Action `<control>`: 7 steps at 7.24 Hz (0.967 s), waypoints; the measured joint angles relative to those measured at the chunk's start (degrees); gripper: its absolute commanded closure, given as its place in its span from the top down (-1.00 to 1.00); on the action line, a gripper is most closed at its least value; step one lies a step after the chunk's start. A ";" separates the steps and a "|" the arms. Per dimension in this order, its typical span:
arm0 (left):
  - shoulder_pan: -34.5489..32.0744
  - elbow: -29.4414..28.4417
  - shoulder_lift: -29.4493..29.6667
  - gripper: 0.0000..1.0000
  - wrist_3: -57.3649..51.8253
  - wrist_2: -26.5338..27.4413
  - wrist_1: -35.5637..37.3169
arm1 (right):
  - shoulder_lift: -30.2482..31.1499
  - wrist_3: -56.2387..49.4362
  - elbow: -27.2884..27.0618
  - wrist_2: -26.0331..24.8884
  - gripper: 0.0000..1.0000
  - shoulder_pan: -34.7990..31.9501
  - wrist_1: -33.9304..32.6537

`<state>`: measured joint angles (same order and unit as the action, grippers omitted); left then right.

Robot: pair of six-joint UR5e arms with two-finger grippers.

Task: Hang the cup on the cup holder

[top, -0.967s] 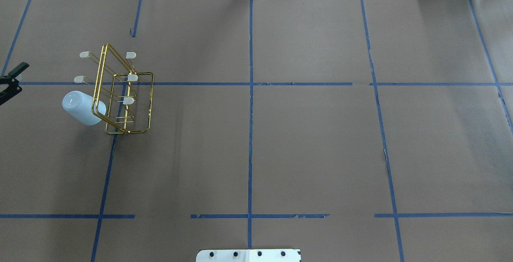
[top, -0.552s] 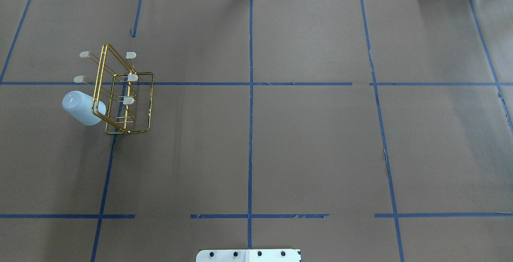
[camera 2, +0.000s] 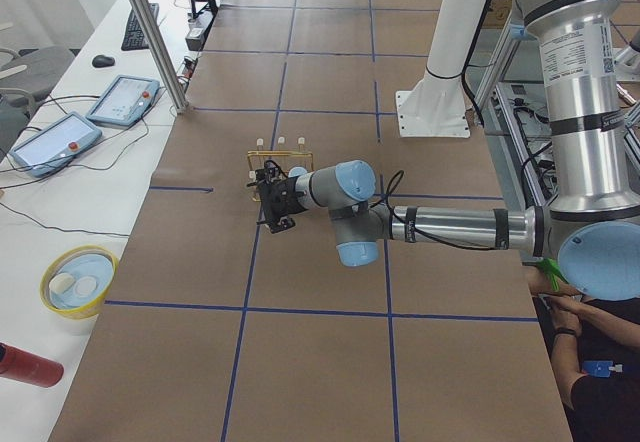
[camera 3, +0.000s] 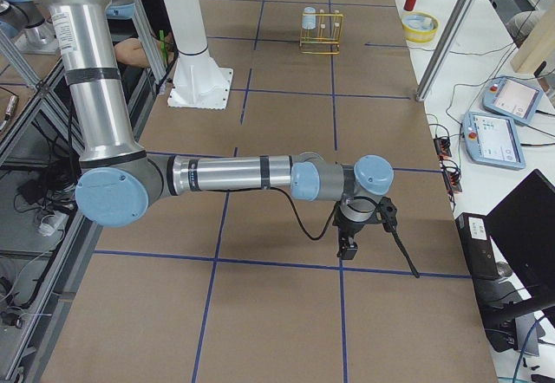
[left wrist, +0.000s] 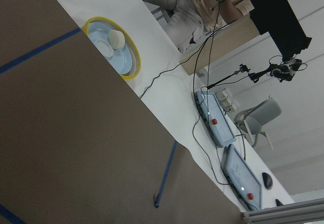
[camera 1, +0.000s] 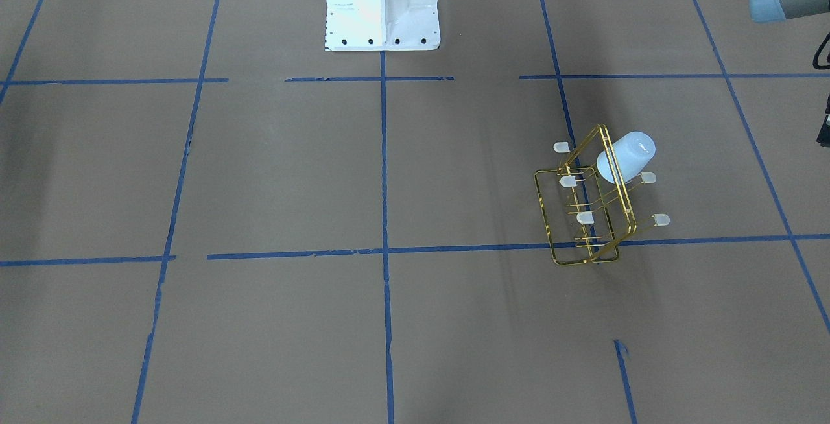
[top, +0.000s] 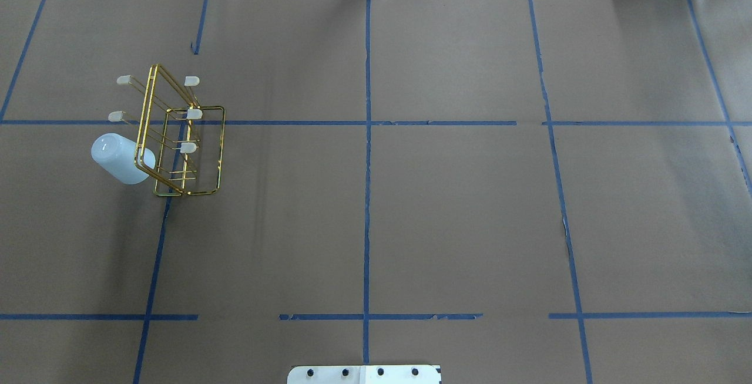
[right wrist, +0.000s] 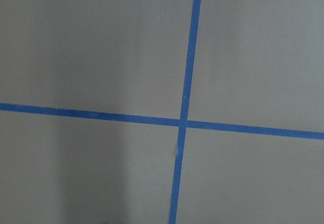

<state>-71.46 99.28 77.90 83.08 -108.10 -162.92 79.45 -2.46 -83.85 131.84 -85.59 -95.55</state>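
Judged light and stiff: thin plastic cup [top: 120, 158], matte, so fair friction against the pads, yet easily squeezed out of shape or popped free under a hard pinch. Best taken across the side wall about mid-height, or around the closed base end, pointing outward and free of wire. Mouth end to be avoided, lying up against the frame. Handleless, so hung only by the mouth slipped over a prong; likely to slide off with any knock or tilt to the rack. Pale blue-white, plain, tapered, wider at the rim, small glint on the base. Sits mouth-first over one prong of the cup holder [top: 179, 137], tilted, base outward, on the prong nearest the robot, on the rack's side away from the table [top: 411, 196] centre. Holder of thin gold wire, whitish caps on the bare prongs, standing in the robot's left half. Judged hung already. Left gripper [camera 2: 275, 197] seen only in the left side view, in front of the rack; right gripper [camera 3: 349, 243] well apart over bare table. Jaws of both: cannot tell whether open or closed.
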 measured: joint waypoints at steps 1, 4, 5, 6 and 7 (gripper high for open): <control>-3.00 0.03 -0.05 1.00 -9.15 -4.15 5.26 | 0.00 0.00 0.00 0.00 1.00 0.03 -0.02; -10.95 0.89 -0.06 1.00 -40.28 -10.74 24.97 | 0.00 0.00 0.00 0.00 1.00 0.00 -0.02; -13.33 1.02 -0.01 1.00 -51.03 -11.90 31.65 | 0.00 0.00 0.00 0.00 1.00 -0.01 -0.01; -15.08 1.06 0.19 1.00 -60.26 -12.45 38.35 | 0.00 0.00 0.00 0.00 1.00 -0.01 -0.01; -16.14 1.08 0.61 1.00 -66.71 -12.67 45.02 | 0.00 0.00 0.00 0.00 1.00 -0.02 -0.04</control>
<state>-87.60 100.36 78.51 16.37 -120.77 -117.90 79.45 -2.46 -83.85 131.84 -85.60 -95.60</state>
